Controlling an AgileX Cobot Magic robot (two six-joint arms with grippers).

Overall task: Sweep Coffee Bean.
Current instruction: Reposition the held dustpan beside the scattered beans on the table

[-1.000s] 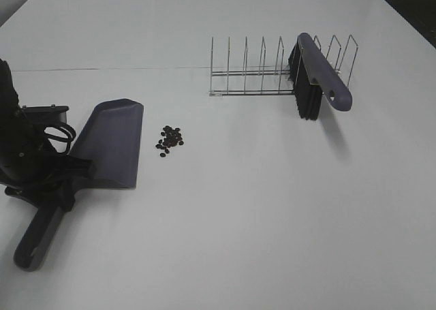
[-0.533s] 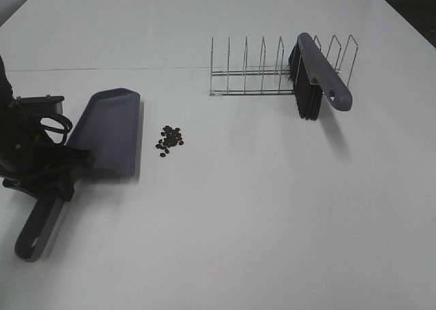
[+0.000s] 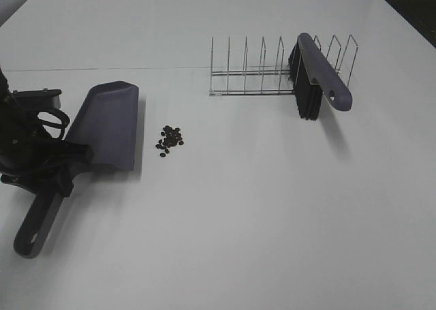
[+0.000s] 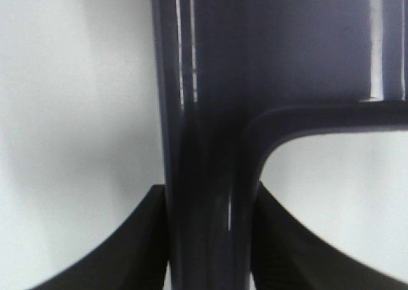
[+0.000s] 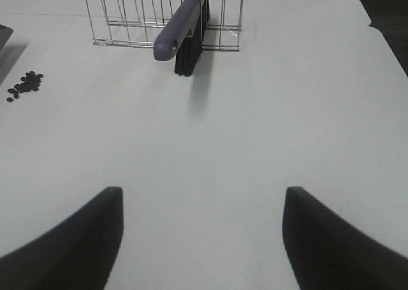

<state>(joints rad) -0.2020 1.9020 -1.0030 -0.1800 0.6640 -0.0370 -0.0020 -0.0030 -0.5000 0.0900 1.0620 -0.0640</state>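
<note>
The coffee beans (image 3: pixel 169 140) lie in a small loose cluster on the white table; they also show in the right wrist view (image 5: pixel 24 85). The grey-purple dustpan (image 3: pixel 105 126) is just left of them, its blade edge facing them with a small gap. My left gripper (image 3: pixel 58 170) is shut on the dustpan's handle (image 4: pixel 204 143), where the handle meets the blade. The brush (image 3: pixel 320 78) leans in the wire rack (image 3: pixel 259 71) at the back right. My right gripper (image 5: pixel 201 239) is open and empty, out of the high view, well short of the brush (image 5: pixel 185 25).
The wire rack (image 5: pixel 127 16) has several upright dividers and stands behind and to the right of the beans. A table seam runs across at the rack's level. A dark area lies past the table's far right corner (image 3: pixel 409 3).
My left gripper has shifted the dustpan a little toward the far side and slightly left, and the blade now looks tilted up. Beans, brush and rack have not moved.
</note>
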